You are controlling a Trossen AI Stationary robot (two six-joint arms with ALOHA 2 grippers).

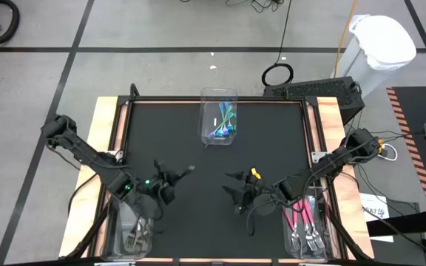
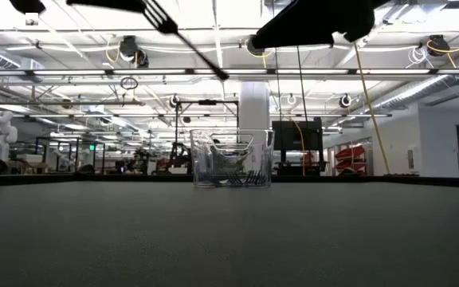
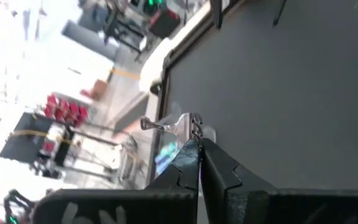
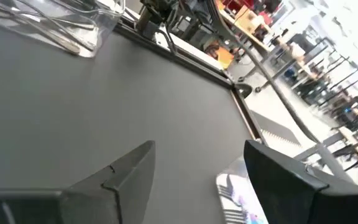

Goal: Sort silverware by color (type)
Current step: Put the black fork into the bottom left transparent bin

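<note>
The left gripper [image 1: 170, 177] hangs above the black table [image 1: 272, 133], toward its near-left part, its fingers [image 3: 219, 168] pressed together on a dark fork [image 1: 187, 171]; the fork juts out past the fingertips toward the table's middle, and in the low view its tines [image 2: 158, 12] show high in the air, the handle slanting down and away. In the left wrist view the grey metal head of the utensil shows plainly past the closed fingertips.

The right gripper [image 1: 237, 185] hovers over the near-right part of the table with its fingers [image 4: 126, 171] spread wide and nothing between them — bare black tabletop shows in the gap.

Three clear bins sit at the table's edges: the far-centre bin [image 1: 218, 100] holds the teal- and blue-handled utensils [image 1: 224, 127]; the near-left bin [image 1: 118, 229] holds dark grey pieces [image 1: 137, 238] (how many cannot be told); the near-right bin [image 1: 325, 222] holds the pink-handled forks [image 1: 302, 214], silver heads pointing toward the near edge — partly under the right arm.

The left gripper is between the near-left bin and the far-centre bin, closer to the former.
</note>
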